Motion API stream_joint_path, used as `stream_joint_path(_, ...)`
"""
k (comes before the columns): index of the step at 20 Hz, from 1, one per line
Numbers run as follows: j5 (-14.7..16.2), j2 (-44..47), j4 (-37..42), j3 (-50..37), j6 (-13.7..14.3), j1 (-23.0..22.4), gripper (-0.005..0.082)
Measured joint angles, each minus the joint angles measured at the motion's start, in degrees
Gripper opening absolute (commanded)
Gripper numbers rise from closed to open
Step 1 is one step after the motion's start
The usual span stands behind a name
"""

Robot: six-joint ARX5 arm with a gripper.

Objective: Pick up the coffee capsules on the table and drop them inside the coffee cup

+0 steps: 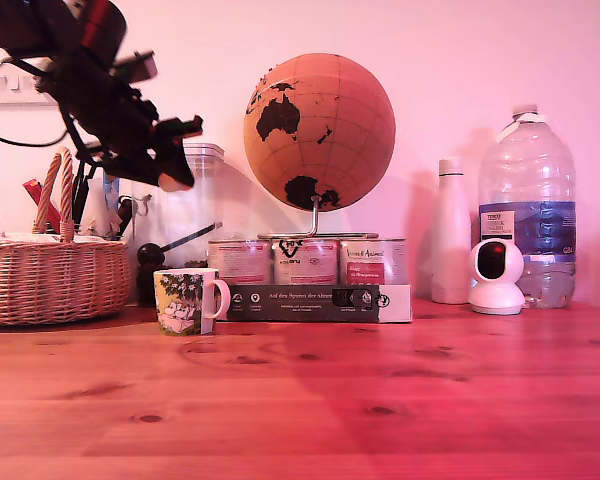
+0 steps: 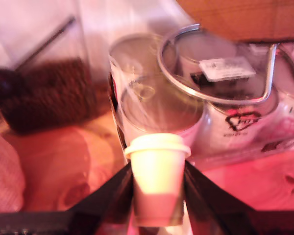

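While the small cream-white tapered capsule with its flanged rim (image 2: 157, 181) sits clamped between the two black fingers (image 2: 116, 196) of the gripper (image 2: 158, 188), it is carried high in the air, rim turned away from the wrist camera. The jaws stand narrow, closed onto the capsule's sides, and nothing else touches them. In the exterior view the gripper (image 1: 175, 172) hangs well above the tabletop, tilted downward, roughly over the short ceramic coffee cup with white handle and green-and-yellow print (image 1: 189, 300), which stands upright on the reddish wooden table (image 1: 380, 400) near the woven wicker basket (image 1: 52, 280).

As a judgement, this capsule is picked but not yet dropped; lowering and release over the cup are left. No other capsule shows on the table in either view, and the cup's inside is hidden, so I cannot tell whether any lie in it already.

Behind the cup stand round labelled tins (image 1: 305, 261), which the wrist view shows blurred beneath the capsule, and above them a brown cork globe (image 1: 320, 130).
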Motion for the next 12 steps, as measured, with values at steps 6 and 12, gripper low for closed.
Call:
stream_joint_path(6,0.6,6.5,-8.8,7.7,0.0,0.1,0.0125)
stream_joint_path(12,0.7,10.7,-17.2,13.3,0.3,0.3,0.0125)
